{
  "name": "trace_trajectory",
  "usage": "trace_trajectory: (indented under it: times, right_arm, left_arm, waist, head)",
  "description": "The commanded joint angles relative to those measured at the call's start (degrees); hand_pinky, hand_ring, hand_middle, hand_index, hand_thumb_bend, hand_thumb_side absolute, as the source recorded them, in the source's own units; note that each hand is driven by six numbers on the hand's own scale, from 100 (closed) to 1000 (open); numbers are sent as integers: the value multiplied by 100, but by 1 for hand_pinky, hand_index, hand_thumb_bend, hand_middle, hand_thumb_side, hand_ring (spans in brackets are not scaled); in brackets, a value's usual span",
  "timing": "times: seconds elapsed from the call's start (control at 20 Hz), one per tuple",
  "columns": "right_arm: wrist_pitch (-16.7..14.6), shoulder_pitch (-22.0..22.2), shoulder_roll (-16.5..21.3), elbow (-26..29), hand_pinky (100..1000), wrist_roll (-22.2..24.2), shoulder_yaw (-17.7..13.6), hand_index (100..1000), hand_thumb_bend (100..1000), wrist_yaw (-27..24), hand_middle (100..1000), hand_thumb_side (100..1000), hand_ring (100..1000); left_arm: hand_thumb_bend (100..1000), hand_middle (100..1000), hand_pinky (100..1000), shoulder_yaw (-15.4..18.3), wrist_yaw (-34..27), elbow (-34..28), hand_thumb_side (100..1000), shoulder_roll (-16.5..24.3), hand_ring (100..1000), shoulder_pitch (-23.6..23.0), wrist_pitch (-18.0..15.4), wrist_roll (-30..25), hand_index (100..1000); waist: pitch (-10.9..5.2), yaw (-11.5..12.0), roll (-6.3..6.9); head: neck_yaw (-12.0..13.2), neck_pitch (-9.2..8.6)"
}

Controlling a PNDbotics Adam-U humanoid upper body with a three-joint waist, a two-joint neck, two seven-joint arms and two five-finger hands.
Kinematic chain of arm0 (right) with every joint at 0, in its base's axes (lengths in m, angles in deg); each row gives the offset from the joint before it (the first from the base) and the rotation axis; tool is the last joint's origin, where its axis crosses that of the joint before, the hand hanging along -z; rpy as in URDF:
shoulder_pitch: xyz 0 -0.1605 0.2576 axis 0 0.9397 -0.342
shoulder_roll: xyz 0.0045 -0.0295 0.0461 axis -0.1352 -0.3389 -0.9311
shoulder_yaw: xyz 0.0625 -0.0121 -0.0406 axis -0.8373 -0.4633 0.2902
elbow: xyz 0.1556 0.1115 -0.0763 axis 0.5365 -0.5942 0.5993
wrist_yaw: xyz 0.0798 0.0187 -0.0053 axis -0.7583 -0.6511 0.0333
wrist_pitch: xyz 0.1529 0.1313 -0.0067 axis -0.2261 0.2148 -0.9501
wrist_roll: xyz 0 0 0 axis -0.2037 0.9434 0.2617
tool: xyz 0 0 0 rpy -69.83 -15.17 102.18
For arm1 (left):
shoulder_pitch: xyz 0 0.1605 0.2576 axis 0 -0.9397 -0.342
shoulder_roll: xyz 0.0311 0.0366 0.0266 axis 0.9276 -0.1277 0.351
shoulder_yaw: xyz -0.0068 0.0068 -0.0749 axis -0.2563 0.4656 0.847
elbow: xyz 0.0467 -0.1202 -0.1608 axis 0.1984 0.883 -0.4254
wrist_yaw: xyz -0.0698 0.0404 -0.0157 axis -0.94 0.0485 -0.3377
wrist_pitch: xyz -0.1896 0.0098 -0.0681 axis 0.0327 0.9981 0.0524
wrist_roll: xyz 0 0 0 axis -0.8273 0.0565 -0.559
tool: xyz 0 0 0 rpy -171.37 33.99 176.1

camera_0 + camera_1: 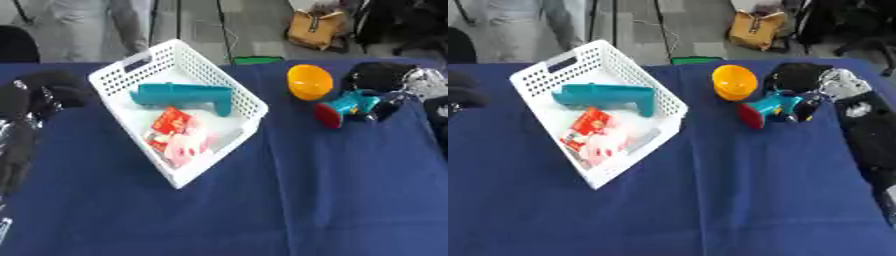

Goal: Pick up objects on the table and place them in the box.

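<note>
On the blue-clothed table, the right hand had its fingers curled about a teal toy with a red disc end, just beside an orange bowl. White basket, well to its left, already held a teal tool and a red-and-white packet. Lifting clear of the bowl before crossing would serve best. Left hand hovered beside the basket, its fingers' state indiscernible.
</note>
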Motion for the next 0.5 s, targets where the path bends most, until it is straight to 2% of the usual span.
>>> trace_trajectory:
  times: [0.05, 0.5]
  right_arm:
    - [18, -152, 38, -32, 947, -89, -59, 816, 444, 155, 793, 254, 892]
    - [23, -213, -150, -114, 942, -196, -58, 807, 444, 380, 781, 253, 887]
  left_arm:
    - [227, 715, 761, 24, -18, -113, 914, 108, 689, 87, -27, -5, 822]
    - [228, 715, 760, 10, -18, -113, 916, 94, 689, 120, -32, -20, 822]
  waist:
    - [-69, 16, 5]
    - [-20, 114, -5]
  head:
    - [-15, -13]
    - [-47, -29]
